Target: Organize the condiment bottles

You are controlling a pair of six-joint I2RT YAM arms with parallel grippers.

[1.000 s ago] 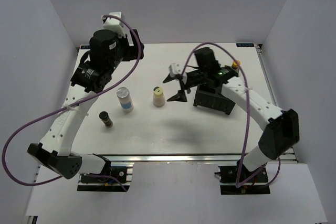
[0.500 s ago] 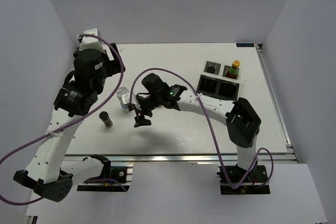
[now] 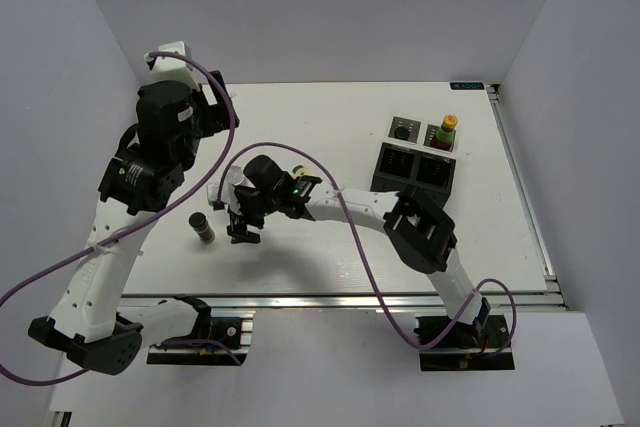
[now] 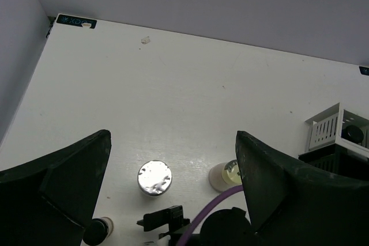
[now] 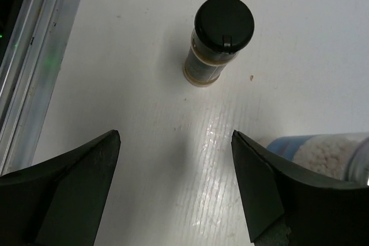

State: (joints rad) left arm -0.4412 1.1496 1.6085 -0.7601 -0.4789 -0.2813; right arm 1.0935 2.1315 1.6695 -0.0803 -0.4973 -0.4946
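Observation:
A dark black-lidded jar [image 3: 203, 228] stands at the near left; it also shows in the right wrist view [image 5: 218, 38]. My right gripper [image 3: 240, 224] is open and empty just right of it, its open jaws [image 5: 175, 133] above bare table. The blue-labelled white bottle [image 3: 232, 185] stands beside that gripper [image 5: 323, 151], silver top up [image 4: 154, 177]. The cream bottle [image 4: 226, 175] is mostly hidden under my right arm in the top view. The red sauce bottle [image 3: 447, 132] and the second dark jar [image 3: 402, 130] stand in the rack. My left gripper [image 4: 173, 135] is open and empty, held high at the back left.
The black compartmented rack [image 3: 415, 167] stands at the right back, with two front cells showing nothing in them. My right arm stretches across the table's middle with its purple cable [image 3: 300, 152]. White walls enclose the table on three sides.
My right arm has swung from the rack leftward across the table to the dark jar, and now covers the cream bottle. My left arm has moved to the left.

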